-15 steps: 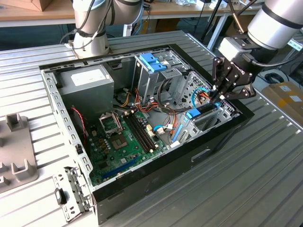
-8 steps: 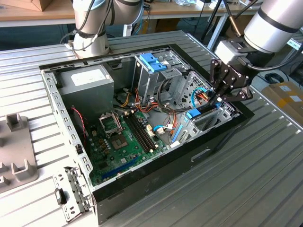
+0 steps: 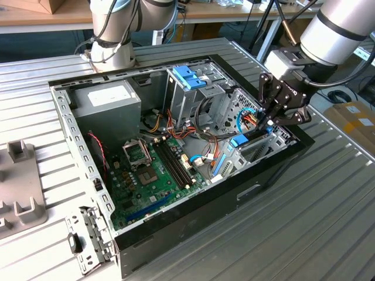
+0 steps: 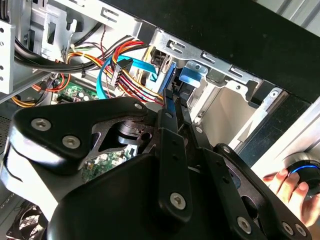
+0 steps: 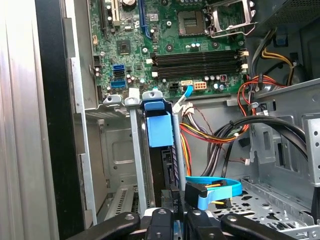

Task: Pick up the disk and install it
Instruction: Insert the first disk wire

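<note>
The disk (image 5: 166, 162) stands on edge in a narrow metal bay at the case's front corner, its dark body low in the slot and its light-blue frame (image 5: 160, 127) at the far end. My gripper (image 5: 178, 216) reaches down onto the near edge, with its black fingers pressed together on the disk. In the second wrist view the gripper (image 4: 173, 102) pinches that thin edge beside the disk's blue frame (image 4: 169, 75). In the exterior view the gripper (image 3: 265, 124) hangs over the case's right side, just above the disk's blue tab (image 3: 239, 141).
An open computer case (image 3: 70, 126) lies on a ribbed metal table. Inside are a green motherboard (image 3: 155, 170), a grey power supply (image 3: 108, 102), a drive cage with a blue latch (image 3: 188, 77), and cable bundles (image 5: 215, 132). A person's hand (image 4: 286, 186) rests beside a knob outside the case.
</note>
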You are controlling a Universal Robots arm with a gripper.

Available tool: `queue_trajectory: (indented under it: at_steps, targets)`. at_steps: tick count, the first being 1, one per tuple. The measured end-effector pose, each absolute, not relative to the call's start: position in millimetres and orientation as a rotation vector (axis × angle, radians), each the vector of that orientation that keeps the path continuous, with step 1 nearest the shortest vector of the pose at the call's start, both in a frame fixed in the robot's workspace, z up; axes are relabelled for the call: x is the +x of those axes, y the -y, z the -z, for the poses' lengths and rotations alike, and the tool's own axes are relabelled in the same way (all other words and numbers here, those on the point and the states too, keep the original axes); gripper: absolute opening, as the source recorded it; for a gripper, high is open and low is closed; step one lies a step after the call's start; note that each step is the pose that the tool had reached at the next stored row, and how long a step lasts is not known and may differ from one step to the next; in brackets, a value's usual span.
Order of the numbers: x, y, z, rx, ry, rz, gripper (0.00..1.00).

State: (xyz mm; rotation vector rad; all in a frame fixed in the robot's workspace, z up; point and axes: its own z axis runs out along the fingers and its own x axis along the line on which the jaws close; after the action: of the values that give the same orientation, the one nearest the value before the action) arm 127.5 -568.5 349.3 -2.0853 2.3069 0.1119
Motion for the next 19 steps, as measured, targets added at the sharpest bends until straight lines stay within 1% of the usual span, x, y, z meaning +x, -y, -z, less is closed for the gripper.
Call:
queue_trajectory:
  at_steps: [19]
  targets:
    - [127.6, 568.0, -344.4, -2.087, -2.306, -0.112, 0.17]
